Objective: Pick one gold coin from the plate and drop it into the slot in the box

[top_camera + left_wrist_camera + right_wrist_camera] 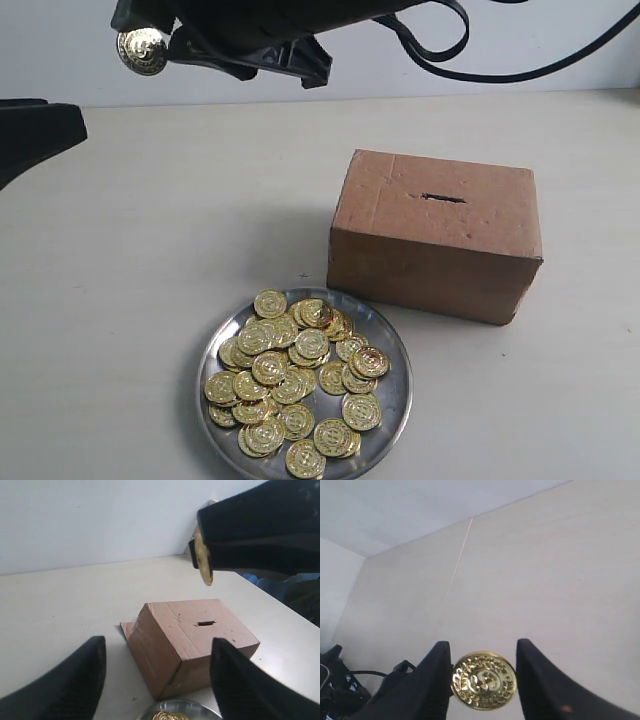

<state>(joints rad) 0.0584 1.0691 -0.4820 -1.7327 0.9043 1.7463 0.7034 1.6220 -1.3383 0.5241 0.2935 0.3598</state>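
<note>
My right gripper (483, 677) is shut on one gold coin (483, 681), held upright and high in the air. In the exterior view that coin (142, 50) hangs at the upper left, far from the brown box (435, 230) and its dark slot (443, 197). The silver plate (395, 400) sits in front of the box, heaped with several gold coins (290, 375). My left gripper (157, 680) is open and empty, looking over the box (190, 640) and slot (205, 623), with the held coin (203, 562) edge-on above.
The pale table (180, 220) stretches left of the box. My left arm (30, 130) juts in at the left edge. Black cables (540, 60) hang at the top right. The plate's rim (205, 709) shows just below the box in the left wrist view.
</note>
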